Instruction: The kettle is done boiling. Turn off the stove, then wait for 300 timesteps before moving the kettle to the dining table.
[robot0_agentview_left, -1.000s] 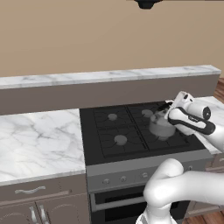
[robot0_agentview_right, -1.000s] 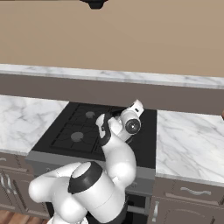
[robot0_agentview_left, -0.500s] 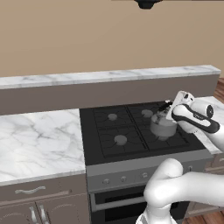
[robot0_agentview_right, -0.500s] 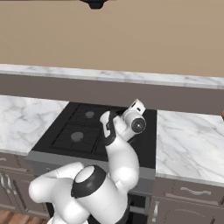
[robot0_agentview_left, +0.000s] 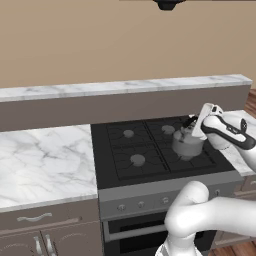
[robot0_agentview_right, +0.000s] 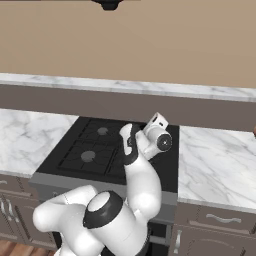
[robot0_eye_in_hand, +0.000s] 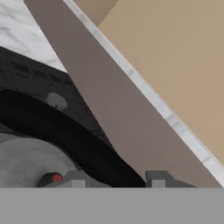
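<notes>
The grey kettle (robot0_agentview_left: 186, 143) hangs just above the front right burner of the black stove (robot0_agentview_left: 131, 172). My gripper (robot0_agentview_left: 193, 123) reaches over it from the right, shut on the kettle's black arched handle. In the hand view the handle (robot0_eye_in_hand: 78, 139) curves down between my two fingertips, and my gripper (robot0_eye_in_hand: 118, 178) grips it above the grey body (robot0_eye_in_hand: 26, 159). From the right base view my own arm hides the kettle. The dining table is out of view.
A narrow raised marble ledge (robot0_agentview_left: 125, 89) runs behind the cooktop, with a tan wall above. Marble counter lies to the left (robot0_agentview_left: 45, 160) and to the right (robot0_agentview_right: 215, 165) of the stove. Knobs line the steel front panel (robot0_agentview_left: 150, 200).
The jaws, shut a second ago, are still closed around the kettle's handle. The kettle has moved with the hand, and the hand has shifted only slightly.
</notes>
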